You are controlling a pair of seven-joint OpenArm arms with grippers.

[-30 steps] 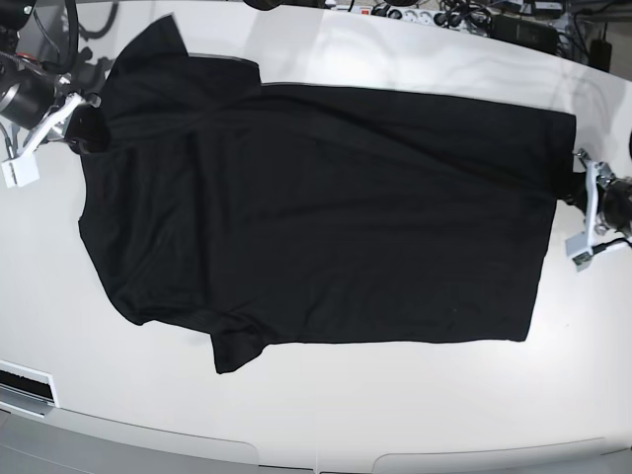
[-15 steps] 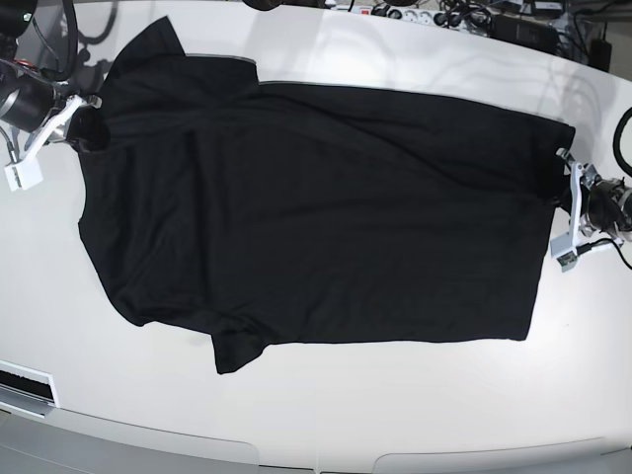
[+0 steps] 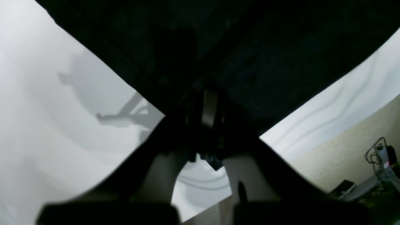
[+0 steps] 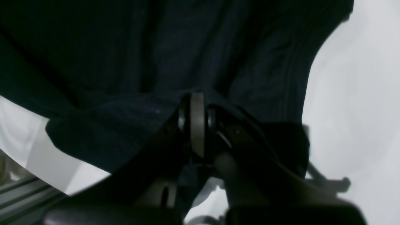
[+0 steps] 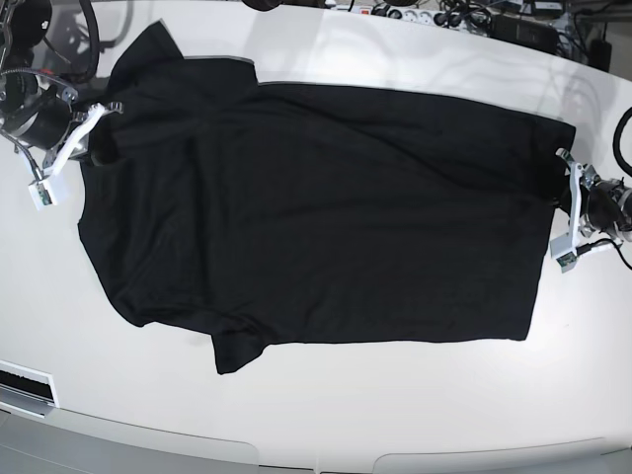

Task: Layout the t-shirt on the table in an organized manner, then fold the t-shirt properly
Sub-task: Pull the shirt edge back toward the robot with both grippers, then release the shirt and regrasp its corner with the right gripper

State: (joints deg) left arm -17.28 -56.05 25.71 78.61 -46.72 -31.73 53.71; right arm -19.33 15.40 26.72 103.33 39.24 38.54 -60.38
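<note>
Claws, both clenched on fabric: left claw (image 5: 570, 219) at the hem, right claw (image 5: 89, 133) at the collar end of the plain black short-sleeved t-shirt (image 5: 316, 212), spread nearly flat on the glossy white worktop (image 5: 326, 415); laying-out step, folding next; cables and power strips (image 5: 444, 18) behind, clear of it.
</note>
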